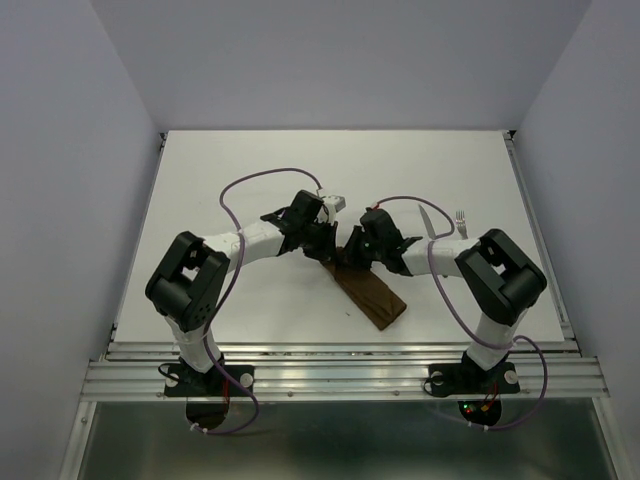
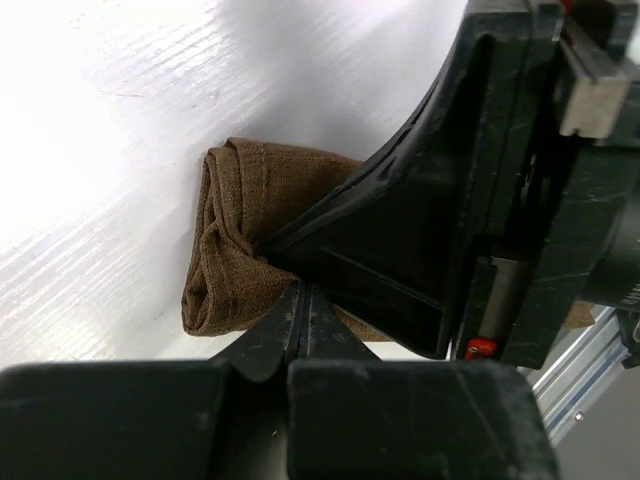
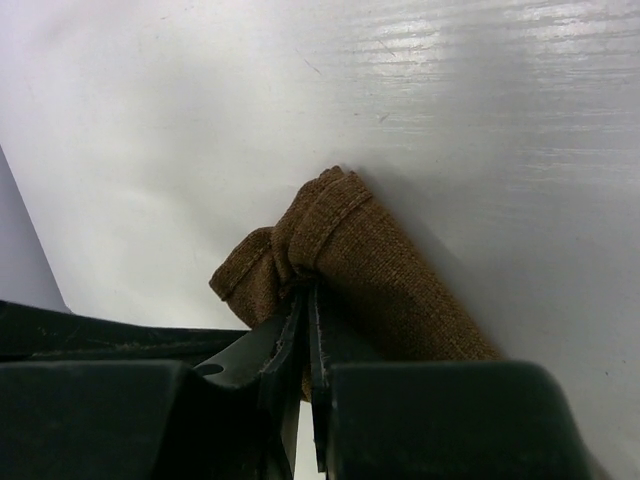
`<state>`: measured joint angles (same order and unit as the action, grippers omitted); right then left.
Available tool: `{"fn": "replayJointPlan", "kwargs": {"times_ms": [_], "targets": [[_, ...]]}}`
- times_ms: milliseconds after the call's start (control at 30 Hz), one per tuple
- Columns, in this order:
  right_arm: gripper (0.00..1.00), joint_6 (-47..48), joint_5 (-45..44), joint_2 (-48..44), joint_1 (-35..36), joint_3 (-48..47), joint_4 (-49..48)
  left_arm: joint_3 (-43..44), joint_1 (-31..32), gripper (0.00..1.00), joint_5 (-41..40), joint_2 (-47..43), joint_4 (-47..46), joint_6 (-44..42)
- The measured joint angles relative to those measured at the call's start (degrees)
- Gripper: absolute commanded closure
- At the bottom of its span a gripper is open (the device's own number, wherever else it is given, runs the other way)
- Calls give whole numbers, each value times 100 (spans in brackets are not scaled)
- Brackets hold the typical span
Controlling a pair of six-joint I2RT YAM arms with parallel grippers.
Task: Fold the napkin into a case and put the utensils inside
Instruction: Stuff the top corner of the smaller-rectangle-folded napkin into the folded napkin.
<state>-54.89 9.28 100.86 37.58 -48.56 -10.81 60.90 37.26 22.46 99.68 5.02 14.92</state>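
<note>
Fingertips of the left pincer (image 2: 304, 300) are pressed together with no gap. In its wrist view they meet the edge of the napkin (image 2: 250, 225). We think a thin layer of cloth is nipped between them, though the tips hide the exact contact. From those tips the bunched brown end of the cloth spreads toward 11 o'clock. The dark body at 2 o'clock looks to be the other arm's finger, close against the same end.

The right pincer (image 3: 306, 300) is closed on a hemmed fold of the cloth. In its own view the fold rises from the tips toward 1 o'clock, with a smaller lobe at 10 o'clock.

From above, we see the two pincers almost touching near the middle of the table (image 1: 250, 170), the left one at 10 o'clock from the right. The napkin is folded into a narrow strip. It runs from under them toward 4 o'clock, its far end lying flat and free.

Well apart, toward 2 o'clock from the right pincer, lie the knife (image 1: 432, 222) and the fork (image 1: 461, 218), side by side on the bare surface.
</note>
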Motion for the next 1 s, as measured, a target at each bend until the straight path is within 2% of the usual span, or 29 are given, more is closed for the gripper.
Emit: {"fn": "replayJointPlan", "kwargs": {"times_ms": [167,333,533,700,833,1000], "targets": [[88,-111,-15,308,-9,-304,57,0,-83,100,-83,0,-2,-28],[78,-186,-37,319,-9,-330,92,0,-103,100,-131,0,-13,-26],[74,-48,-269,-219,0,-28,181,0,-96,100,-68,0,-142,4],[74,70,-444,-826,-7,186,269,0,-98,100,7,0,-199,15],[78,94,-568,-1158,0,192,289,0,-87,100,87,4,-203,15],[80,177,-942,-1344,2,273,791,120,-74,100,164,122,-203,13]]}}
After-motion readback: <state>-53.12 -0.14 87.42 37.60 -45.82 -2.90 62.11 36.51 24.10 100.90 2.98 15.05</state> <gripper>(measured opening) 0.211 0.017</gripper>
